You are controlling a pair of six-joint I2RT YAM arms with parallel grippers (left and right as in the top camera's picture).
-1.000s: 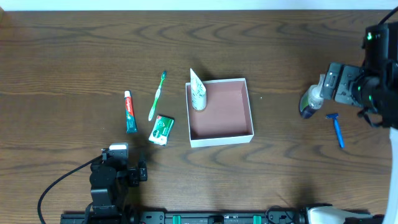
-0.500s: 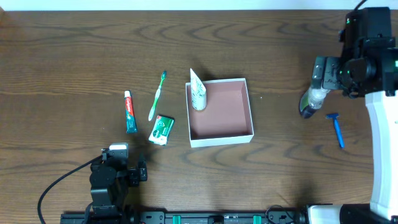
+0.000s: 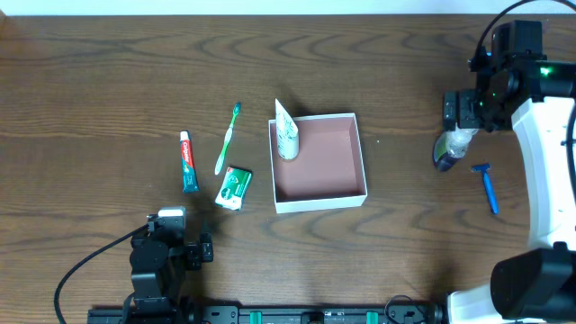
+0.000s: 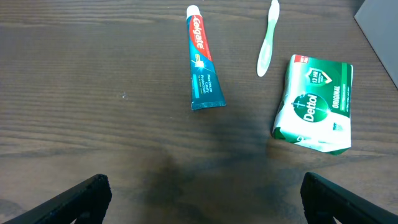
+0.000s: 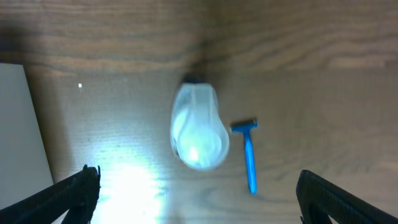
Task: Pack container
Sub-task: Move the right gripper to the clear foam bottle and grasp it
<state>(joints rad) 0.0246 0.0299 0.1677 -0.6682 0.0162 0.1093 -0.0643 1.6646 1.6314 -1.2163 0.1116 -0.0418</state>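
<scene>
Bottle (image 3: 444, 158), razor (image 3: 487, 188) well apart from container (image 3: 329, 163)

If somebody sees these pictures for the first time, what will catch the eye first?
The square white container with its pinkish inside sits mid-table, a white tube standing in its far-left corner. Off to the right, the open right hand hangs above a small bottle beside a blue razor.

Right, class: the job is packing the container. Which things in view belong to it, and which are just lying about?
Belong to the job:
container
white tube standing in it
Colgate toothpaste
green toothbrush
Dettol soap box
translucent bottle
blue razor

Just lying about:
black cable
wooden table
</scene>
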